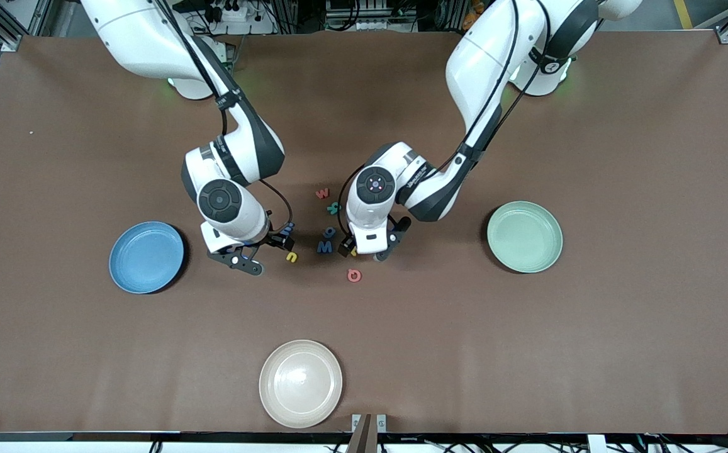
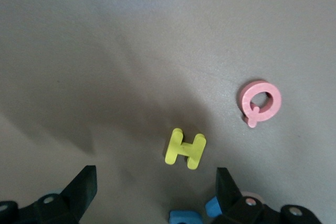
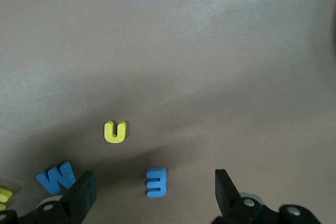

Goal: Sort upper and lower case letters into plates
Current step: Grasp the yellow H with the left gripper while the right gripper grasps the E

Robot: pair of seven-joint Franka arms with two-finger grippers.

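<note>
Foam letters lie mid-table between the blue plate [image 1: 146,257] and the mint green plate [image 1: 525,236]. My right gripper [image 1: 257,250] [image 3: 152,187] hangs open low over a small blue three-pronged letter [image 3: 156,182] [image 1: 289,226], which lies on the table below it untouched. A yellow u [image 3: 115,131] [image 1: 292,256] and a blue M [image 3: 56,177] [image 1: 324,246] lie close by. My left gripper [image 1: 369,247] [image 2: 156,187] is open and empty, just short of a yellow H [image 2: 185,149]. A pink Q [image 2: 261,101] [image 1: 354,275] lies nearer the camera.
A cream-white plate [image 1: 301,383] sits near the table's front edge. A red w [image 1: 322,193], a teal letter [image 1: 334,207] and a blue o [image 1: 330,232] lie between the two arms. All three plates hold nothing. Bare brown table surrounds the cluster.
</note>
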